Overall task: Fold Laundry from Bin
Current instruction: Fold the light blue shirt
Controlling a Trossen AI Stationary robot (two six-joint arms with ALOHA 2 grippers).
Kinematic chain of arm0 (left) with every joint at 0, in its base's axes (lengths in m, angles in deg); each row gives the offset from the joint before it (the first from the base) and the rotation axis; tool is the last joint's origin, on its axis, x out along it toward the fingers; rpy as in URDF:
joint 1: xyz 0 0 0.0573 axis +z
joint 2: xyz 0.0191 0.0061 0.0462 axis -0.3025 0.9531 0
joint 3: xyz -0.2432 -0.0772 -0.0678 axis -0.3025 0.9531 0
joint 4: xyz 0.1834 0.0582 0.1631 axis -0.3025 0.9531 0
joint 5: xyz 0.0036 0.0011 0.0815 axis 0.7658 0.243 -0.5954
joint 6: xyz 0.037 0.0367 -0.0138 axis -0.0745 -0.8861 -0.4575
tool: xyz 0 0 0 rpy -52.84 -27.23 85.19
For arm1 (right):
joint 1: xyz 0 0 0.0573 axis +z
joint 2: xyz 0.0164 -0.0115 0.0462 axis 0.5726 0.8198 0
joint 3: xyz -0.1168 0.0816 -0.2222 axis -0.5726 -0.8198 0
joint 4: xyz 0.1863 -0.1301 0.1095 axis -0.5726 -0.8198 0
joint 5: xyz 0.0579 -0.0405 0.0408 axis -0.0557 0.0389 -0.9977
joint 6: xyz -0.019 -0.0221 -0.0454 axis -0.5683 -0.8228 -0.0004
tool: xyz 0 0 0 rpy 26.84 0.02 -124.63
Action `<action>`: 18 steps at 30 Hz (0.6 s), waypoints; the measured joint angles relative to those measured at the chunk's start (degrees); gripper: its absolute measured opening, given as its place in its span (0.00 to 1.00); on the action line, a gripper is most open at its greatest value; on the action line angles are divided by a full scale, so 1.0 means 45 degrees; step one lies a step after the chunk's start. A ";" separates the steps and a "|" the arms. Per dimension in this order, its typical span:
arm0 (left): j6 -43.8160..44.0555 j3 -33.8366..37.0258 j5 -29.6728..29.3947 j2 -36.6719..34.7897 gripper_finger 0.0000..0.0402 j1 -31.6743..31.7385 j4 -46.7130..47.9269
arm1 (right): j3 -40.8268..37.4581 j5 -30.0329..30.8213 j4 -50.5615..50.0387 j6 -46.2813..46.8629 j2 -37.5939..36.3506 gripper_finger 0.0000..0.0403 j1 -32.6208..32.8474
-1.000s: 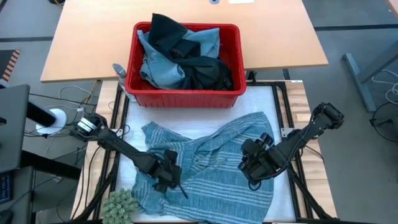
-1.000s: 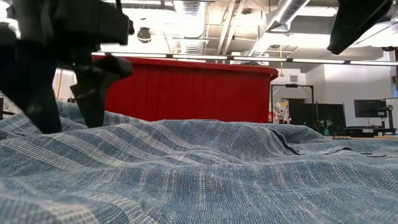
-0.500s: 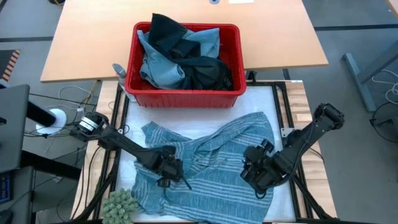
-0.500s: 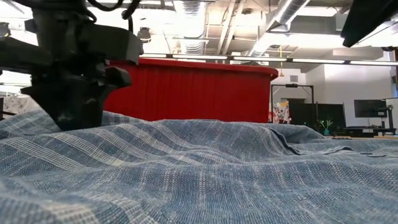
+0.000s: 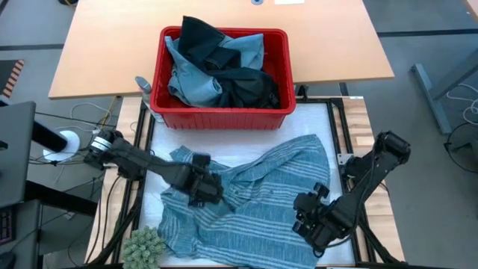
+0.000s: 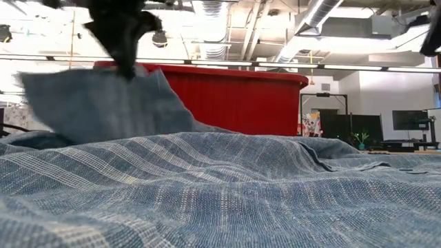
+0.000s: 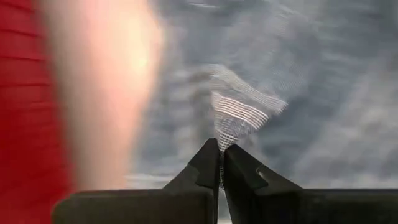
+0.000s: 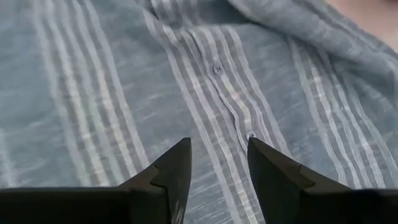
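Overhead cam looks straight down at the whole bench (image 5: pixel 340 116), red rectangular plastic bin (image 5: pixel 221 112) at the far side. Low cam sits right on the grey-blue striped cloth shirt (image 6: pixel 227 186), facing level toward that bin (image 6: pixel 227 100). Both wrist cams hover over the same shirt (image 8: pixel 93 93), so all four views share it.

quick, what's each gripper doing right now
Left gripper: shut on the striped shirt, a pinch of it lifted.
Right gripper: open, holding nothing, well above the shirt.
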 joint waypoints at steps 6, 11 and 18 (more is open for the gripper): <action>-0.2369 -0.0987 -0.2460 -0.0625 0.00 0.2642 0.1913 | 0.0000 -0.0395 0.0308 0.0027 0.1102 0.42 -0.0329; -0.5142 -0.1054 -0.4174 -0.1476 0.00 0.5701 0.1255 | -0.0001 -0.0882 0.0764 0.0043 0.1459 0.42 -0.0490; -0.8091 -0.1077 -0.2596 -0.1945 0.00 0.9417 -0.1248 | -0.0005 -0.0914 0.1440 0.0022 0.1498 0.42 -0.0529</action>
